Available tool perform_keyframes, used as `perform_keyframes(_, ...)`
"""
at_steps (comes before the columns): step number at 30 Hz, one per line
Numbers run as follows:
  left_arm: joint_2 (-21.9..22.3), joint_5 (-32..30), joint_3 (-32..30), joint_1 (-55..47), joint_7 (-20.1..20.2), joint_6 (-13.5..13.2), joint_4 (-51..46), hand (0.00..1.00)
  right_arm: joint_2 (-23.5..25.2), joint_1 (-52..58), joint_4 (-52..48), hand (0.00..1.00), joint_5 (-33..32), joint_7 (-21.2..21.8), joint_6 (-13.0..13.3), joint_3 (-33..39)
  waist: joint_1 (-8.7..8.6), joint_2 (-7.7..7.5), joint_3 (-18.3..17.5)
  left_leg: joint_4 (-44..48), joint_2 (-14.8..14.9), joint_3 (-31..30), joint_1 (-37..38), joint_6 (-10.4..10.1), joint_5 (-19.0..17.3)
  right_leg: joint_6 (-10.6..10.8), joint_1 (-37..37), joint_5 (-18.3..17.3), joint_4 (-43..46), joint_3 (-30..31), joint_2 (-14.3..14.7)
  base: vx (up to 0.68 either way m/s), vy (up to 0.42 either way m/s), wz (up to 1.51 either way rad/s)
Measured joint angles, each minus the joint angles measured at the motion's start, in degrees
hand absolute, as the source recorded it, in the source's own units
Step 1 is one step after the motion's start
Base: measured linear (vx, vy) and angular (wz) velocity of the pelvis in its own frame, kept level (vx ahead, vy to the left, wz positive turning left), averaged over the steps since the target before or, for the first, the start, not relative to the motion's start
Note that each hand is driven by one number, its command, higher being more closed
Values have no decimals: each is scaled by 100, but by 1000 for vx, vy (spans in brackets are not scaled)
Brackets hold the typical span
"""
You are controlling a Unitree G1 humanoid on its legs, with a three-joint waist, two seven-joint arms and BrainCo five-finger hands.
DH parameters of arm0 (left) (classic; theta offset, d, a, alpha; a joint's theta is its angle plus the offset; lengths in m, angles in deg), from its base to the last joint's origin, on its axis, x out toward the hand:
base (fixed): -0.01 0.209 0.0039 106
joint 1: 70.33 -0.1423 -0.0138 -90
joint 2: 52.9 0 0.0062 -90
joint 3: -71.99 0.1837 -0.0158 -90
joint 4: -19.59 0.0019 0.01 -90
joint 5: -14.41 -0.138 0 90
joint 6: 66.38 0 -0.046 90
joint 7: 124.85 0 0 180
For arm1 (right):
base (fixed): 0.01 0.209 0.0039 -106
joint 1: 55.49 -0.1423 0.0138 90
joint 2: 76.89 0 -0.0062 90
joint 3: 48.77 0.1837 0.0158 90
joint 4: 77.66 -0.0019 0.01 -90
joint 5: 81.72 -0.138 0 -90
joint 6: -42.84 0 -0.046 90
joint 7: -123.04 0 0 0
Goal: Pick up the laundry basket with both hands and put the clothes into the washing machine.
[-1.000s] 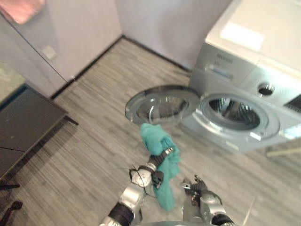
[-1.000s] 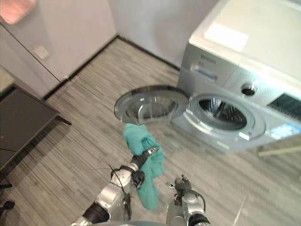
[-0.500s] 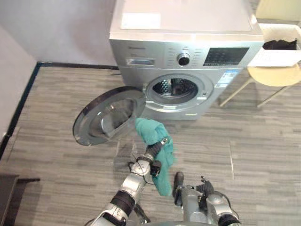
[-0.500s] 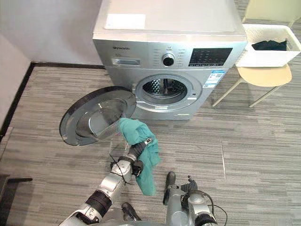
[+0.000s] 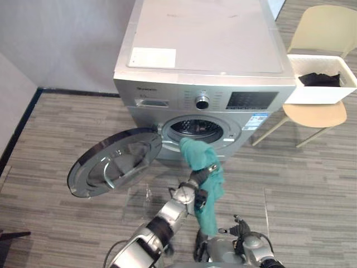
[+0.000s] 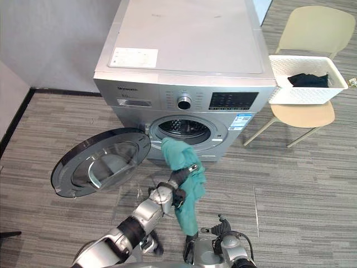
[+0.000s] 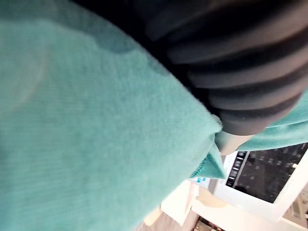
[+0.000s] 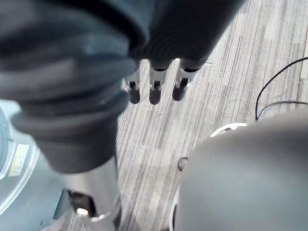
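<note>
a cream chair [image 6: 304, 115] with a curved back and slim pale splayed legs stands on a grey floor [image 6: 301, 184] of wood-look planks, which runs out in front of the chair and far to its left. well to the left of the chair a plain grey wall [image 6: 50, 39] rises, with a black skirting strip [image 6: 58, 91] along its foot. further left still, a second, paler wall [image 6: 5, 95] meets it at a corner.

The grey plank floor [image 6: 312, 184] carries the washer [image 6: 184, 67], its door [image 6: 100, 162] swung open leftward, and just beside it on the right a pale chair [image 6: 304, 114] bearing a white basket [image 6: 304, 92].
</note>
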Motion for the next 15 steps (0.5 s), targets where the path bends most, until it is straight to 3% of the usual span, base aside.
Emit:
perform_keyframes(1, -4, -43, 35, 62, -1, -4, 7, 100, 70, -9, -19, 0, 4, -6, -6, -4, -9, -87, 32, -231, -90, 1, 149, 349, -124, 78, 52, -45, -29, 20, -6, 171, 121, 0)
perform_keyframes(3, -1, -71, 289, 192, -17, -16, 7, 100, 228, -61, -82, 0, 21, -19, -1, -101, 17, -379, 157, -420, -334, 18, 134, 377, -54, 233, -115, -161, 156, -35, -218, 150, 97, 24)
perform_keyframes(4, -18, -108, 401, 172, -16, -7, 8, 100, 245, -152, -65, 0, 21, -16, -10, -236, 31, -419, 218, -344, -358, 58, 118, 466, -114, 309, -213, -245, 392, -33, -318, 102, 58, 13)
perform_keyframes(9, -32, -157, 737, 112, -10, 9, 96, 100, 352, -379, -56, 0, 19, -15, -6, -576, 10, -322, 319, -623, -620, 24, 357, 556, -172, 385, -566, -308, 1498, -46, -715, 63, 56, 7)
perform_keyframes(10, -34, -167, 849, 127, -8, 5, 115, 100, 376, -413, -61, 0, 18, -17, -4, -583, 20, -292, 348, -777, -678, -76, 384, 589, -166, 90, -922, -465, 2044, 57, -813, 19, -15, 29)
perform_keyframes(11, -14, -176, 869, 180, 2, -3, 203, 100, 378, -554, -50, 0, 15, -17, 1, -597, 27, -262, 454, -829, -706, -212, 376, 591, -173, -60, -1099, -649, 2098, 251, -855, 2, -67, 29)
perform_keyframes(13, -12, -178, 875, 256, 33, -9, 325, 100, 376, -766, -6, 0, 1, -30, -20, -592, 30, -244, 561, -816, -733, -303, 275, 536, -178, 50, -1366, -643, 1839, 502, -1034, -16, -85, 40)
perform_keyframes(15, -12, -178, 880, 370, 71, -10, 421, 100, 387, -891, 1, 0, -27, -102, -18, -593, 28, -255, 689, -630, -766, -487, 33, 470, -131, 288, -1434, -250, 1205, 557, -1182, -14, -148, 66)
